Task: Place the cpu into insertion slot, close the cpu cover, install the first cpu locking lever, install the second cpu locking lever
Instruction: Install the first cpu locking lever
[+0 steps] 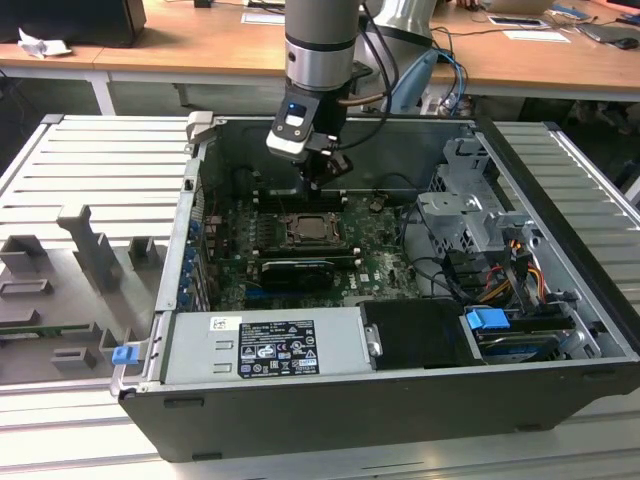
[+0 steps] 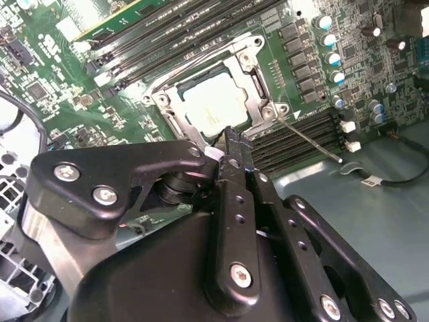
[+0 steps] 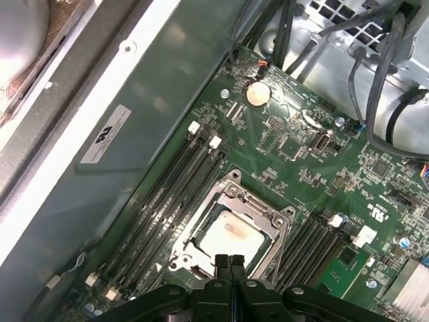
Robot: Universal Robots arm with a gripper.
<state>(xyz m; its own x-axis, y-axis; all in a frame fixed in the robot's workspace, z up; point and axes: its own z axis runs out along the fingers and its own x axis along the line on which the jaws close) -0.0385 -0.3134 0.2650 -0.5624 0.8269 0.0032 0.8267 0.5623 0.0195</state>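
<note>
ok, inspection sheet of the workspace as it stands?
Surface: slatted metal table carrying the open PC case.
Job's things: cpu seated in insertion slot; cpu cover flat around it; one lever rod sticks out sideways.
Clutter: grey fixture blocks on the table, exterior view's left.
Grippers: gripper shut, empty, just above the insertion slot.
Cables: wire bundle in the case, exterior view's right.
Surroundings: wooden desk behind.

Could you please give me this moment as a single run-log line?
gripper: shut, empty, poised at socket edge | cpu: seated | cpu cover: down around cpu | locking lever: one rod sticking out sideways
</note>
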